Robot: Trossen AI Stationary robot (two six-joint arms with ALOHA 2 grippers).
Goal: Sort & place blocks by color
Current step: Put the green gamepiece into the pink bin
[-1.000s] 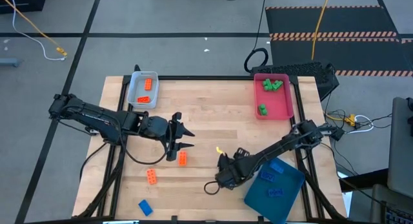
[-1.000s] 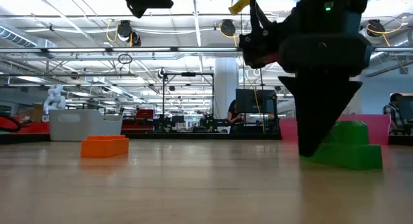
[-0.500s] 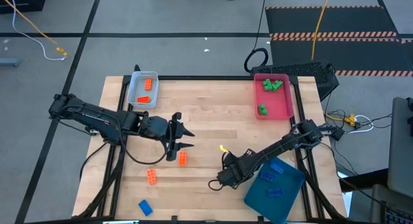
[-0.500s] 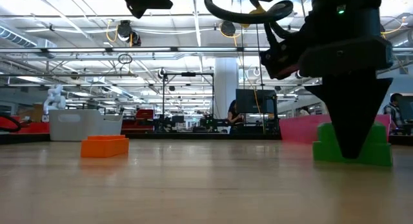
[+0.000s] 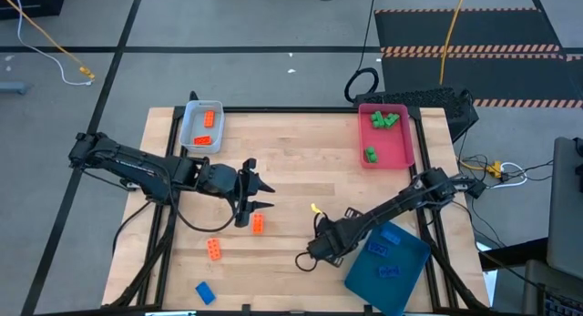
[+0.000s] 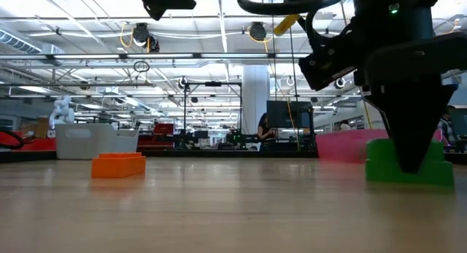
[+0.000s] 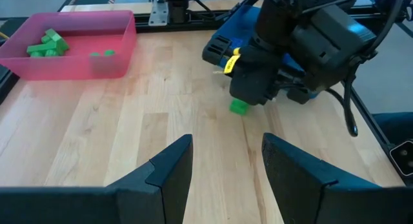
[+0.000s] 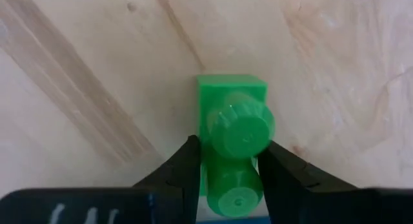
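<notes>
The wooden table (image 5: 301,161) carries three trays. The dark-teal tray (image 5: 401,275) lies at the near right corner, partly over the edge, with blue blocks (image 5: 390,236) in it. The pink tray (image 5: 393,147) sits at the far right and holds green blocks (image 5: 383,119) at its far end, plus one more nearer. The pale-blue tray (image 5: 194,134) at the far left holds two orange blocks (image 5: 208,120).

Loose on the boards: an orange block (image 5: 258,224) just beside the left gripper, another orange block (image 5: 214,250) nearer the front edge, and a blue block (image 5: 205,292) at the near left edge.

The right arm reaches from the right edge low across the teal tray's corner, its wrist turned straight down. The right gripper (image 8: 227,162) stands over a green block (image 8: 232,143) resting on the wood left of the teal tray, its fingers narrowed against the block's two sides.

The left arm stretches in from the left edge, nearly level. The left gripper (image 7: 226,161) hovers left of centre, pointing toward the right arm, jaws partly apart and empty.
</notes>
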